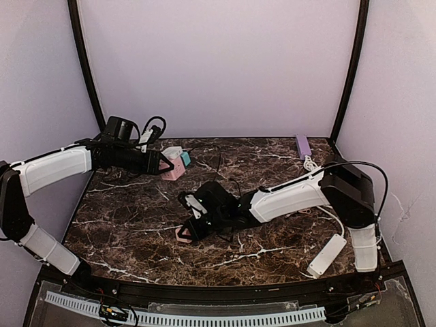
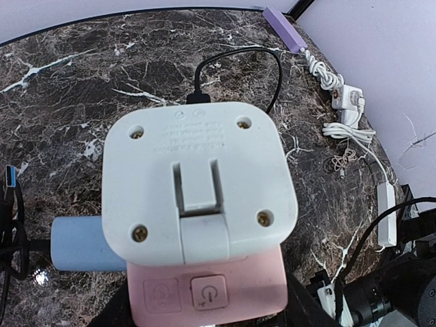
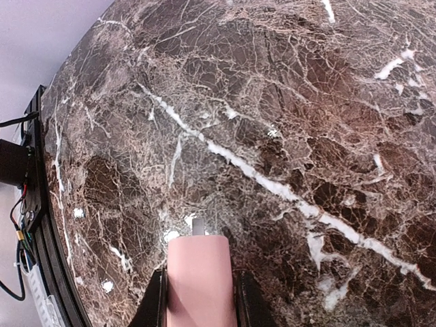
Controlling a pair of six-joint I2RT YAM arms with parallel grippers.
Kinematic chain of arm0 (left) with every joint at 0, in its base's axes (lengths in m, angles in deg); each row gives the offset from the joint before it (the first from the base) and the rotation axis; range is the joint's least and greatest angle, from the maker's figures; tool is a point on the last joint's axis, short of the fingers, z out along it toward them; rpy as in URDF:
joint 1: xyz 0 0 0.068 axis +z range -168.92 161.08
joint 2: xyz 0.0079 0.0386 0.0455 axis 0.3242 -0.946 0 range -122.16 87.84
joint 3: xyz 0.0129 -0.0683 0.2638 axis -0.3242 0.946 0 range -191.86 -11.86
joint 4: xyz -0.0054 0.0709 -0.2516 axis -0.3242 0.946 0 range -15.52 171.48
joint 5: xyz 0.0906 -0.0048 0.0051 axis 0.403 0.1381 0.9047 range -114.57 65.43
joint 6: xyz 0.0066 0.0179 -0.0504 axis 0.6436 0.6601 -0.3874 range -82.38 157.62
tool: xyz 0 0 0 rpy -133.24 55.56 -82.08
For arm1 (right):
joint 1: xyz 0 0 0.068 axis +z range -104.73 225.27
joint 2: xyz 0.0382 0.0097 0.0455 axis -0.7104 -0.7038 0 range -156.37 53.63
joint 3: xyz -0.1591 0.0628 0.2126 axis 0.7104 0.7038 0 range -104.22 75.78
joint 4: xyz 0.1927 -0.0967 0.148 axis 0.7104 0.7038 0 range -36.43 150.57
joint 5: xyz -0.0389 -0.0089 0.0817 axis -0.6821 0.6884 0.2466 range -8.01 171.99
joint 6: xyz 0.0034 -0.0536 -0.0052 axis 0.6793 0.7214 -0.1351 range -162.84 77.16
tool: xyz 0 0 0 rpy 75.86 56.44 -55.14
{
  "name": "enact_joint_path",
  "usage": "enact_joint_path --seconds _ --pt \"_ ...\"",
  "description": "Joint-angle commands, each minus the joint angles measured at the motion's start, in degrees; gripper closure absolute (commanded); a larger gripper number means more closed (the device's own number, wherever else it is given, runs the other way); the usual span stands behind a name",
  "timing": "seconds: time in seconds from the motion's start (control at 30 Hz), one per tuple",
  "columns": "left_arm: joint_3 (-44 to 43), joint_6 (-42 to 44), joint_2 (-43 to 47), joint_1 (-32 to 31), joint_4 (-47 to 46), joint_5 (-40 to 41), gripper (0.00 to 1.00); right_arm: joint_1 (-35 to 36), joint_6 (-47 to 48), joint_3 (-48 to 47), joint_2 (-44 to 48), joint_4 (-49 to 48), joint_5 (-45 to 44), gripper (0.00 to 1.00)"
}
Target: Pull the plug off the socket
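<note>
The socket point(image 1: 174, 165), a pink cube with a white face, is at the back left, and my left gripper point(image 1: 162, 163) is shut on it. In the left wrist view the socket point(image 2: 197, 184) fills the middle, with the gripper point(image 2: 208, 310) on its pink sides. A light blue plug point(image 2: 78, 245) sticks out of its left face and a black cable point(image 2: 199, 95) enters its far side. My right gripper point(image 1: 188, 230) is shut on a small flat pink plug block point(image 3: 201, 279) with a metal prong point(image 3: 198, 226) showing. It holds the block just above the table, well apart from the socket.
A white power adapter point(image 1: 327, 253) with its cord lies at the front right. A purple block point(image 1: 302, 145) and a coiled white cable point(image 1: 311, 163) lie at the back right. A black cable point(image 1: 212, 161) loops behind the socket. Purple walls enclose the marble table point(image 1: 136, 218).
</note>
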Motion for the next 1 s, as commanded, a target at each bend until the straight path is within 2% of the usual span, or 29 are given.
enact_joint_path --seconds 0.0,0.17,0.4,0.53,0.67,0.77,0.97 --pt "0.3 1.3 2.1 -0.1 -2.2 -1.0 0.94 0.2 -0.7 -1.9 -1.7 0.7 0.0 0.82" --pt "0.3 1.5 2.2 -0.1 -1.9 -0.6 0.94 0.2 -0.7 -2.1 -1.9 1.2 -0.6 0.69" --pt "0.3 1.6 2.2 -0.1 -2.0 -0.6 0.94 0.2 -0.8 -1.7 -1.2 1.7 -2.0 0.56" --pt "0.7 1.9 2.9 -0.1 -2.3 -0.3 0.94 0.1 -0.7 -0.8 1.1 2.1 -3.8 0.36" --pt "1.4 2.0 4.3 -0.1 -3.7 0.0 0.94 -0.3 -0.5 0.5 4.7 2.6 -5.2 0.21" --pt "1.9 2.1 5.0 -0.1 -4.6 -0.2 0.95 -0.7 -0.5 2.1 7.8 2.6 -6.9 0.15" --pt "2.7 2.9 6.0 -0.5 -6.4 -3.8 0.95 -2.1 -0.5 5.3 15.2 5.3 -9.9 0.09"
